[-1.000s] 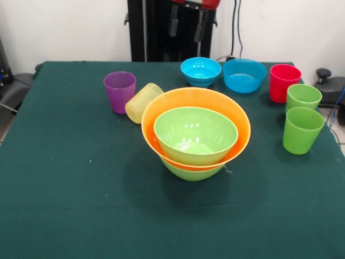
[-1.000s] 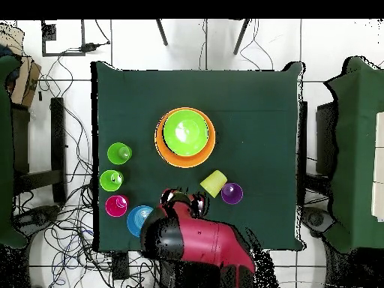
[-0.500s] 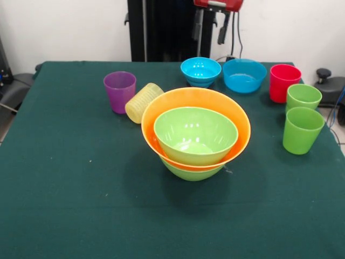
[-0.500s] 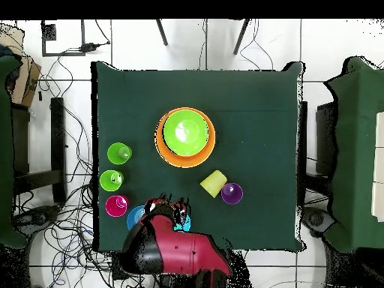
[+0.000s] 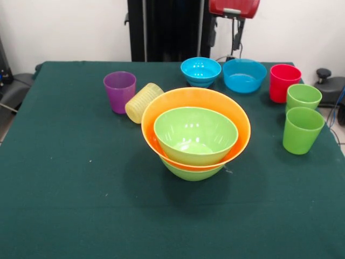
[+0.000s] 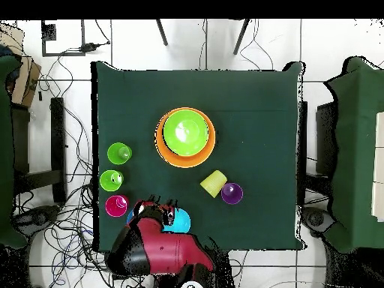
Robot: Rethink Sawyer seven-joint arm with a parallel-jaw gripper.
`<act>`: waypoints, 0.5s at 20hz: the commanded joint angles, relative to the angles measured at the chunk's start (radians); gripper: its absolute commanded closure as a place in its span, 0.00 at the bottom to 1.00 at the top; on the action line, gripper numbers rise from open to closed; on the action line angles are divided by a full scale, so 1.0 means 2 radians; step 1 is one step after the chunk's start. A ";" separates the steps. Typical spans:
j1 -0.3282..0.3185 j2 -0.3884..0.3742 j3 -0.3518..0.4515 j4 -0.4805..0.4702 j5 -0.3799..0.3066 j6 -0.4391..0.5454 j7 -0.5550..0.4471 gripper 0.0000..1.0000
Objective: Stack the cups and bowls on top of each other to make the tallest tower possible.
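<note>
Dark green cloth-covered surface (image 5: 64, 205) carries all the task pieces. Mid-surface sits the tower (image 5: 195, 141): large round orange plastic bowl (image 5: 237, 121) nested in a lime green plastic bowl (image 5: 191, 173) underneath, with a second lime green plastic bowl (image 5: 195, 135) nested inside the orange one; no cup shows on top. Just beside the orange bowl's rim, a ribbed pale yellow plastic tumbler (image 5: 143, 102) lies on its side, touching or nearly touching a purple plastic tumbler (image 5: 119, 91) that stands upright next to it. Along the far edge in the front view stand two smaller blue plastic bowls, one (image 5: 200, 71) beside the other (image 5: 244, 75), close together, cannot tell if touching. Next to them a red plastic tumbler (image 5: 283, 82) stands upright, then two light green plastic tumblers, one (image 5: 303, 97) and another (image 5: 302, 130), upright in a short row near the surface edge. Red and black robot arm (image 6: 161, 251) reaches in above the blue bowls; pincer (image 5: 223, 35) hangs high over them, only partly visible, cannot tell whether its tips are apart or together. It holds nothing visible. All cups are well apart from the tower except the yellow one.
</note>
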 commanded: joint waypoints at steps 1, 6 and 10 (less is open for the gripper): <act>0.015 0.051 0.039 -0.007 0.026 -0.016 0.096 0.00; 0.035 0.057 0.036 -0.023 0.043 -0.002 0.105 0.00; 0.051 0.062 0.032 -0.033 0.061 0.004 0.112 0.00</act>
